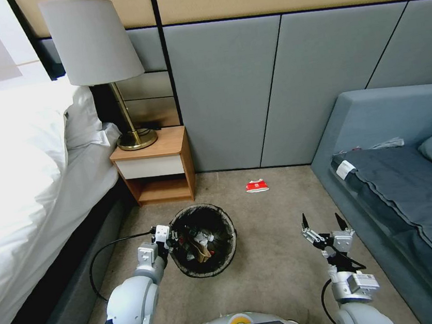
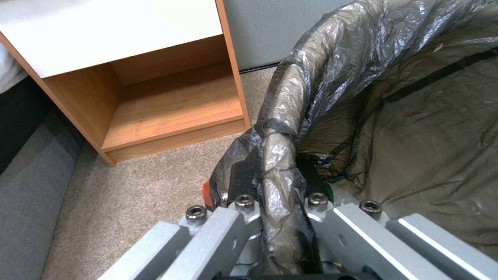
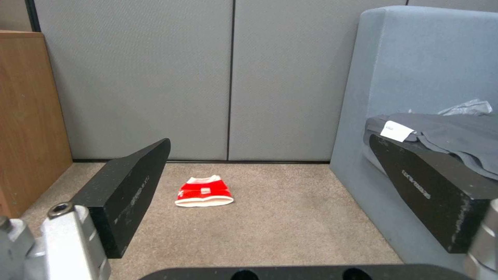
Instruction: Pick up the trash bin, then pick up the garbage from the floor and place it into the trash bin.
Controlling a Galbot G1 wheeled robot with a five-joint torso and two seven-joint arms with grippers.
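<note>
The left gripper (image 1: 171, 238) is clamping the trash bin (image 1: 204, 239) by its bagged rim while the right gripper (image 1: 324, 225), spread wide, is facing the flattened red-and-white wrapper (image 3: 204, 191) on the carpet near the wall (probably light, crushable, best pinched across its edges).

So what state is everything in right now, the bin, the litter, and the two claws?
Trash bin: held up off the carpet, bag-lined, partly filled with litter.
Left gripper: shut on the bin's rim.
Right gripper: open, empty, above the carpet.
Red-and-white wrapper: lying on the floor near the wall, untouched.
Lamp: unlit.
</note>
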